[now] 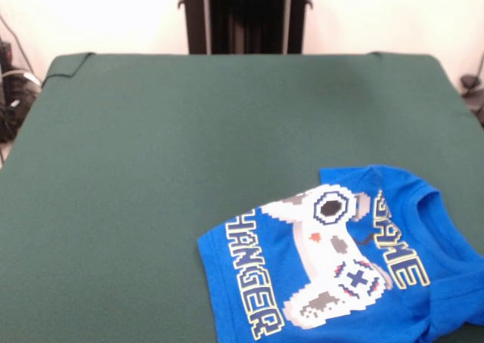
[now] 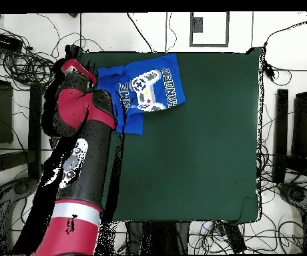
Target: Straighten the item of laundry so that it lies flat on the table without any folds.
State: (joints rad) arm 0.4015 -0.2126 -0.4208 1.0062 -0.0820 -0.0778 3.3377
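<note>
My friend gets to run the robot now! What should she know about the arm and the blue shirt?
Gripper: the red and black arm hangs past the table's edge beside the shirt, and whether the gripper is open or shut cannot be seen. It shows only from overhead.
Shirt: the blue T-shirt lies print up at one corner of the green table, partly running out of the front picture. From overhead, its side nearest the arm looks folded or bunched.
Done: most of the print lies flat.
Left: smooth out that bunched side so the whole shirt lies flat.
</note>
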